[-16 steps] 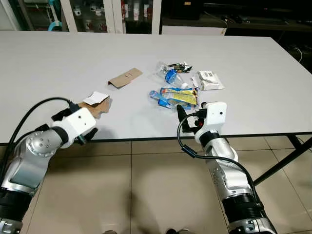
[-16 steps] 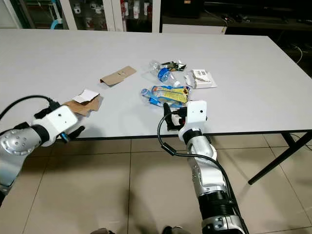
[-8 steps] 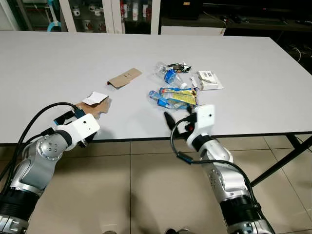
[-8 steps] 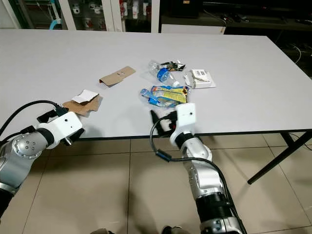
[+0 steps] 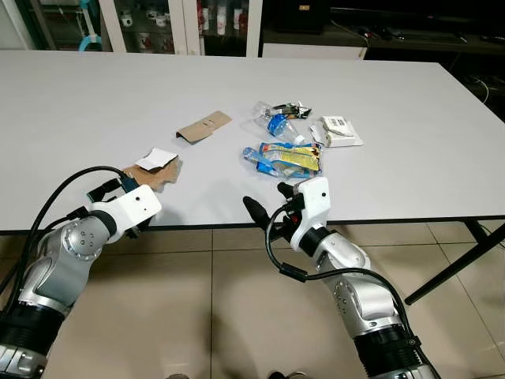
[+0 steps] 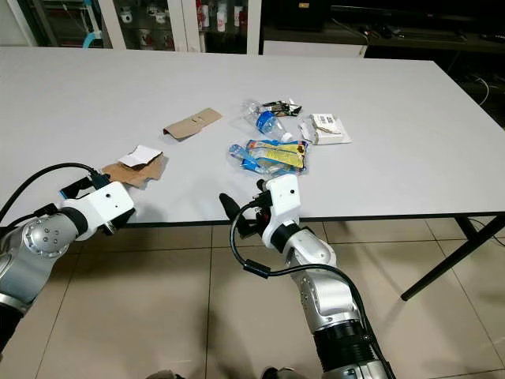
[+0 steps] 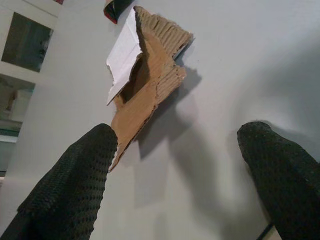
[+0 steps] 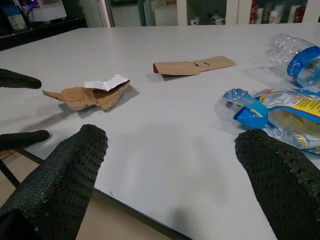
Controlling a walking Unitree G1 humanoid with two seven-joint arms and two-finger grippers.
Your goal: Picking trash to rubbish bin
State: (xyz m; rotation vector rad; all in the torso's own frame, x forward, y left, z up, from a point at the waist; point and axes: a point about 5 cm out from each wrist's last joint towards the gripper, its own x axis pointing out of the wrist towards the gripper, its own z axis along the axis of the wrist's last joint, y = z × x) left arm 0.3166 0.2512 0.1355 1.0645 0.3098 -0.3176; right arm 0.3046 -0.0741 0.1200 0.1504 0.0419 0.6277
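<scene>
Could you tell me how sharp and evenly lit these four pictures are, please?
Both eye views are sharp and evenly lit; in the left wrist view the torn cardboard throws a soft shadow; in the right wrist view the near black fingers and the bottle are crisp.

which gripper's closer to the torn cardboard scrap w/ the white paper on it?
Left. The left gripper, fingers open, sits at the table edge right beside the torn cardboard scrap. The right gripper, also open, is well off to the scrap's right, nearer the blue-yellow wrapper.
</scene>
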